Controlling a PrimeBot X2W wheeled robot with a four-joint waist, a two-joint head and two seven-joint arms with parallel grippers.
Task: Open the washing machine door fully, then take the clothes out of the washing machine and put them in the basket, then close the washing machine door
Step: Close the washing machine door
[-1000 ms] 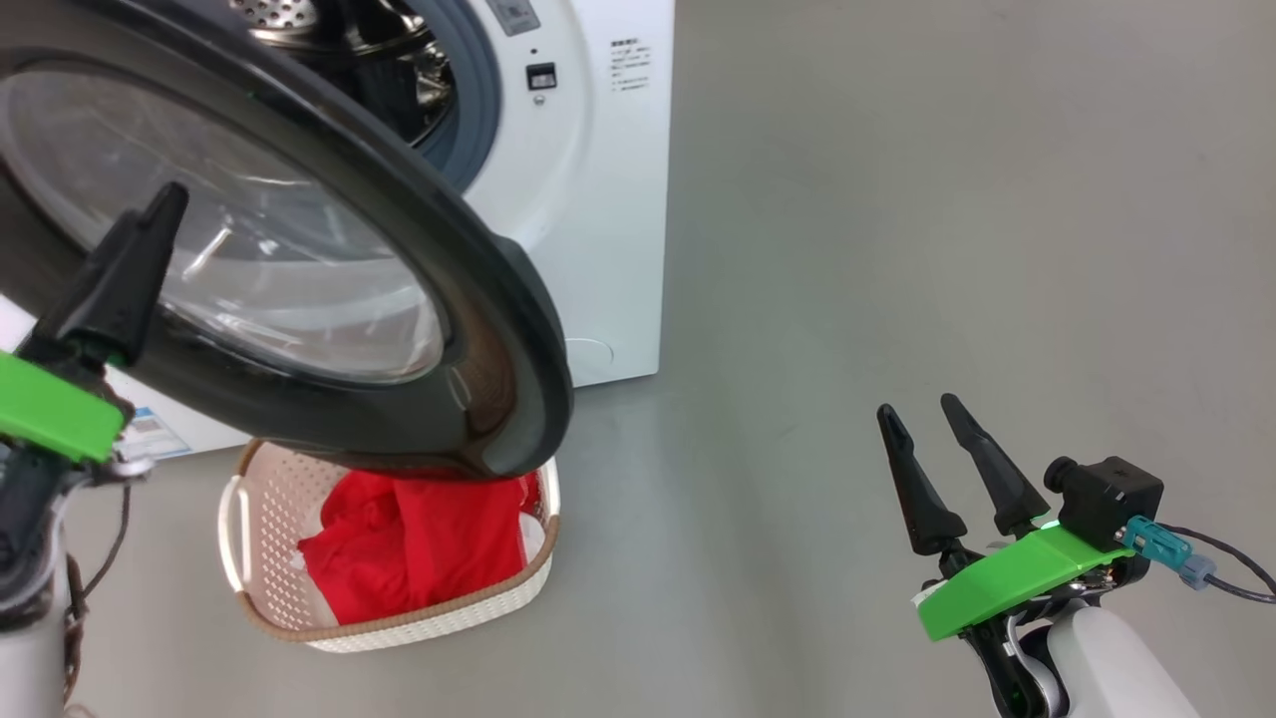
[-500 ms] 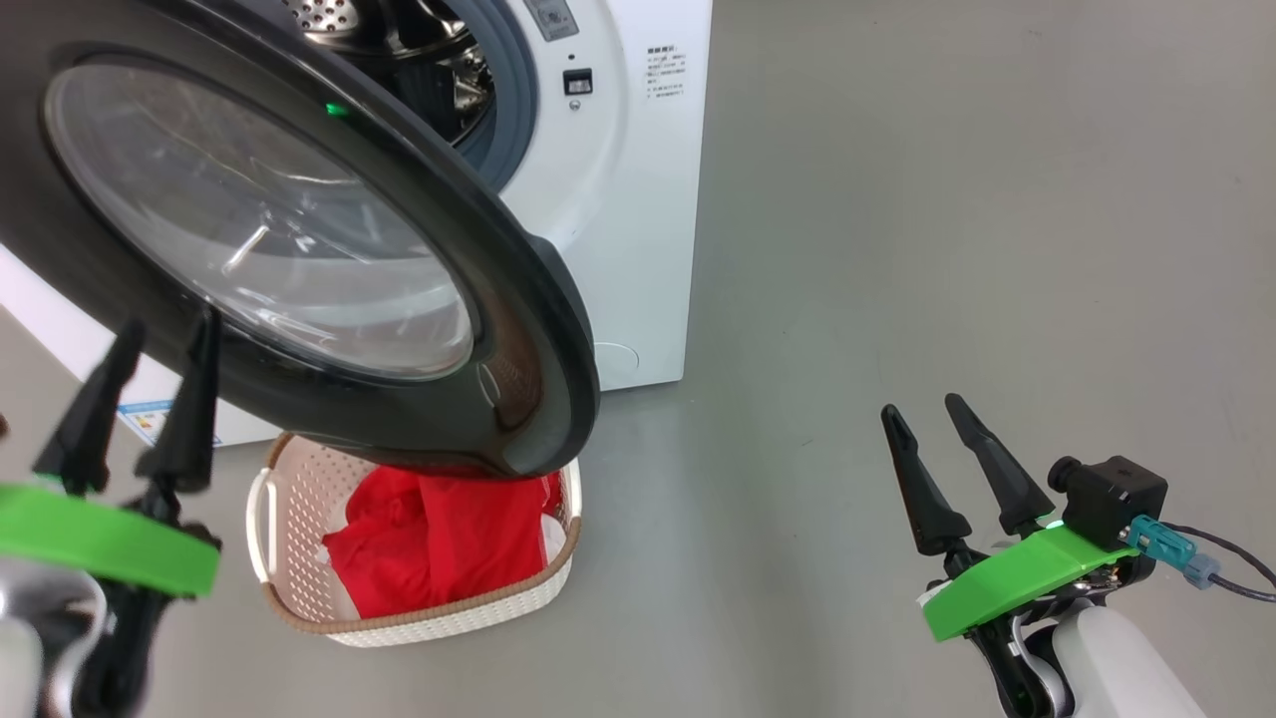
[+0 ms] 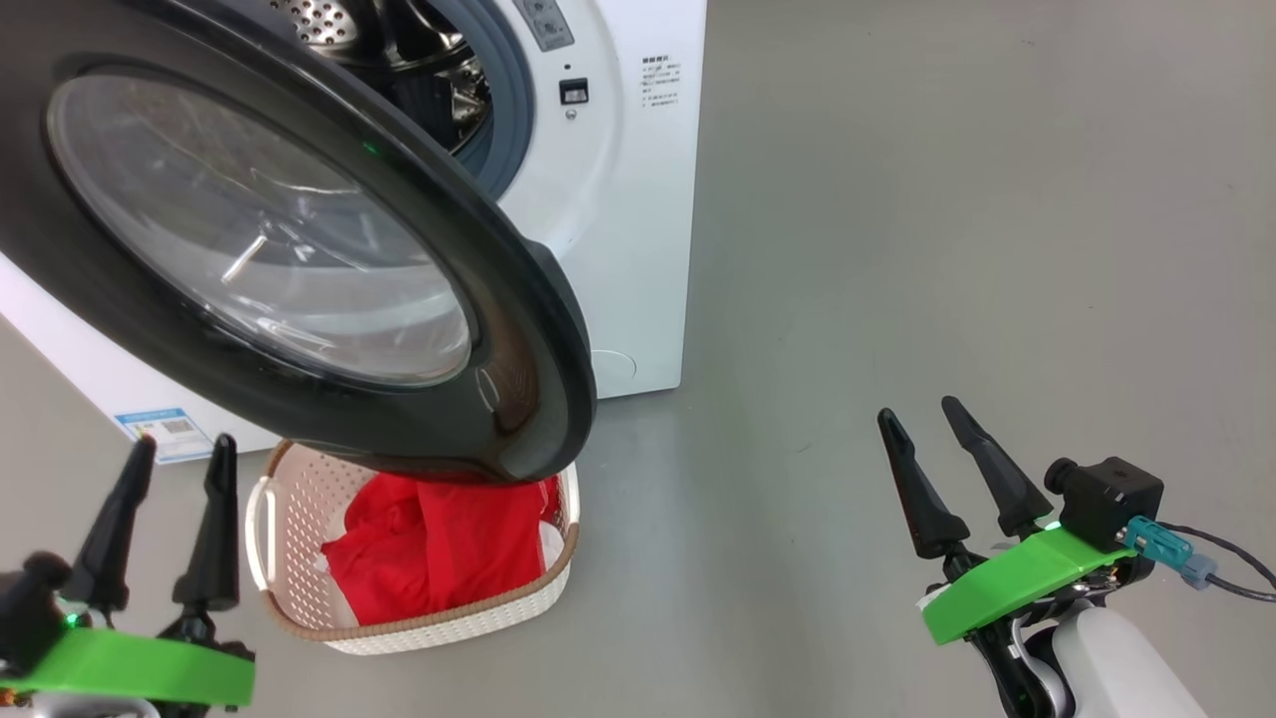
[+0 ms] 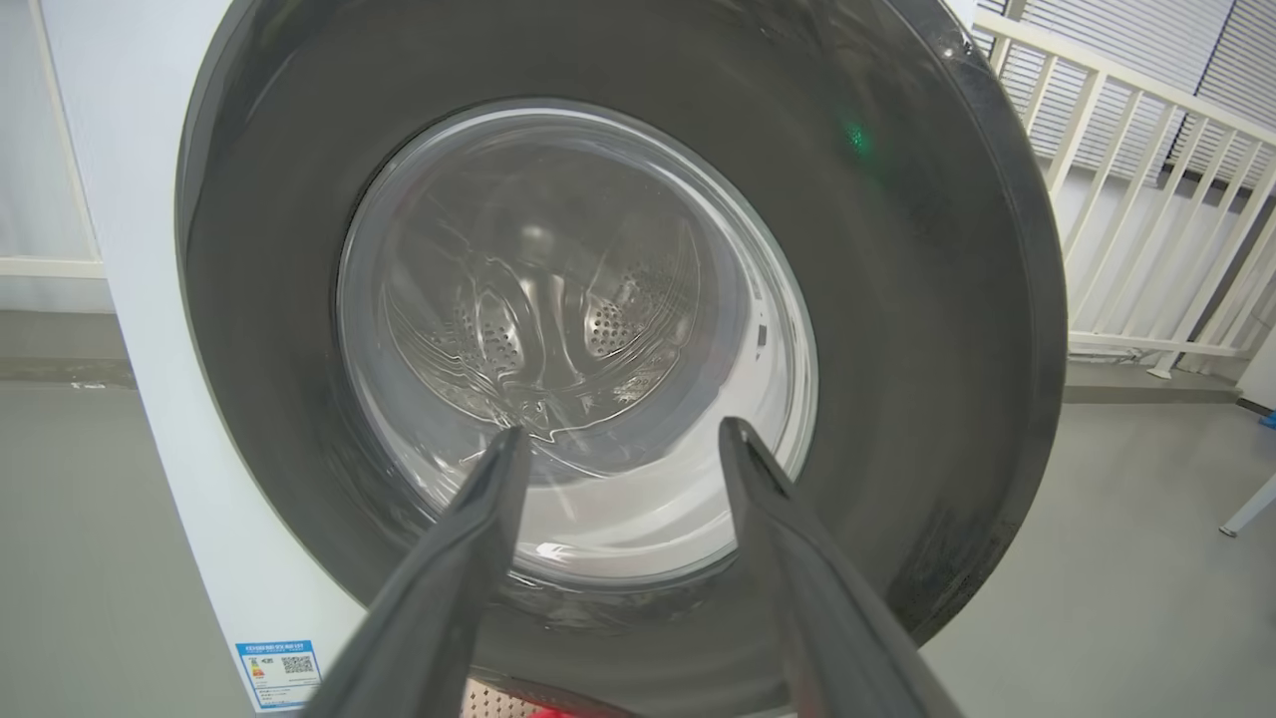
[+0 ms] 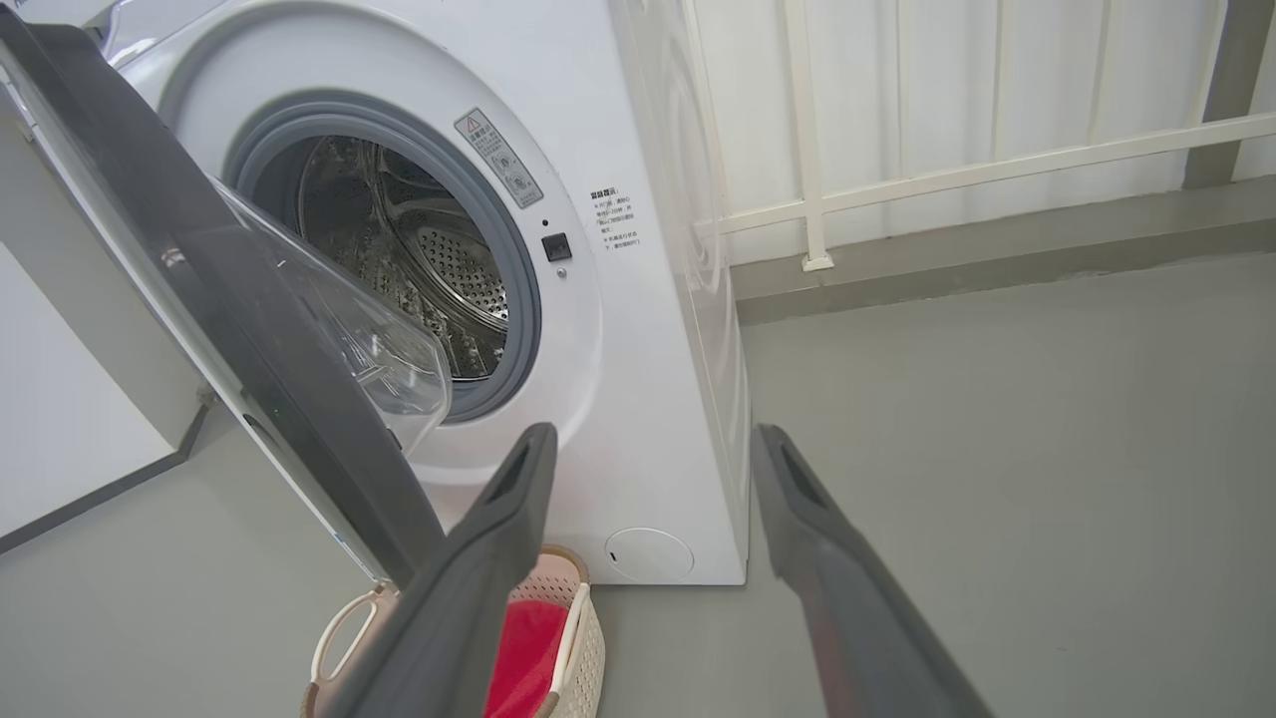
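**Door ajar, left claw square to its outer face**

- Large round washing machine door with glossy black rim and bulging clear glass (image 3: pixel 259 239) stands swung out from the big white front-loading washing machine (image 3: pixel 618 249). The perforated steel drum (image 5: pixel 419 259) looks empty.
- Bright red clothes (image 3: pixel 429 548) lie in the small cream perforated basket with brown woven rim (image 3: pixel 419 628). The basket is on the floor, just ahead and to the right of the left gripper (image 3: pixel 184 449) and under the door's lower rim.
- Left gripper: fingers spread, holding nothing. In its wrist view the door's outer face sits dead ahead, the glass framed between the tips. The tips appear clear of the door, though depth is hard to read here.
- Right gripper (image 3: pixel 917 409): fingers spread, empty. The door and machine lie ahead and well off to its left.
- Judgement: unloading is done and closing the door remains. The left arm is plainly the nearer. The door hinges on the side to that claw's left, so its free edge lies ahead-right, above the basket. A forward push landing toward that edge would swing it home.
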